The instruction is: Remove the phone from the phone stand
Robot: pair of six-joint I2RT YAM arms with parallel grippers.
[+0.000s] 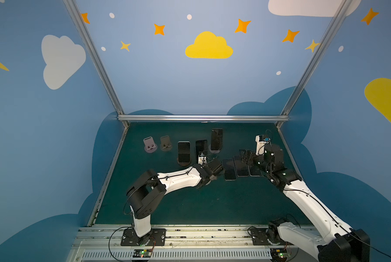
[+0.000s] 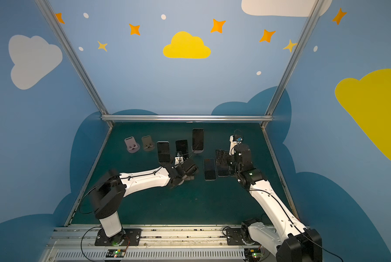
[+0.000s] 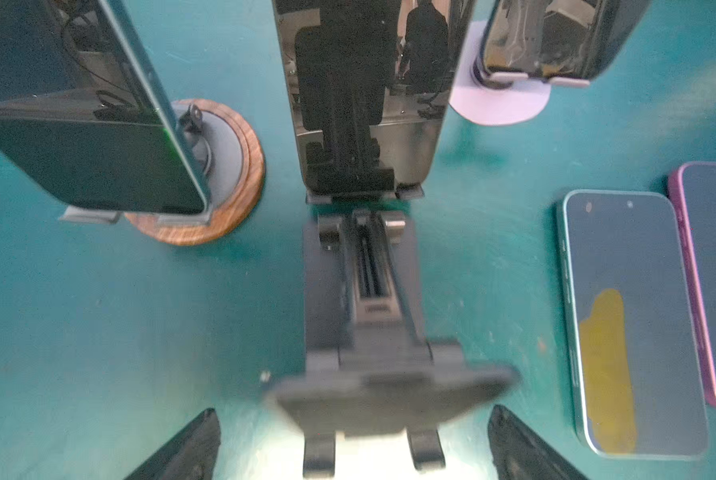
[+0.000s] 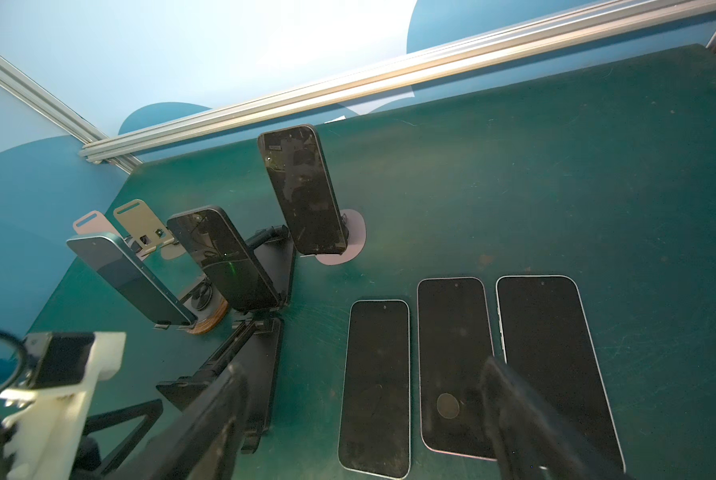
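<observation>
Three dark phones lean upright on stands in both top views: one on a wooden round stand (image 1: 184, 151), one on a black stand (image 1: 201, 147), one on a lilac stand (image 1: 216, 138). In the left wrist view the middle phone (image 3: 364, 91) stands straight ahead on its black stand's lip (image 3: 364, 194). An empty black stand (image 3: 364, 291) lies in front of it, its blurred plate between the fingers of my left gripper (image 3: 358, 449), which is open and holds nothing. My right gripper (image 4: 369, 419) is open above flat phones (image 4: 375, 386).
Three phones lie flat side by side on the green mat (image 1: 228, 169), right of the stands. Two empty stands, purple (image 1: 150, 146) and tan (image 1: 165, 143), sit at the back left. An aluminium rail (image 1: 203, 118) runs along the back edge.
</observation>
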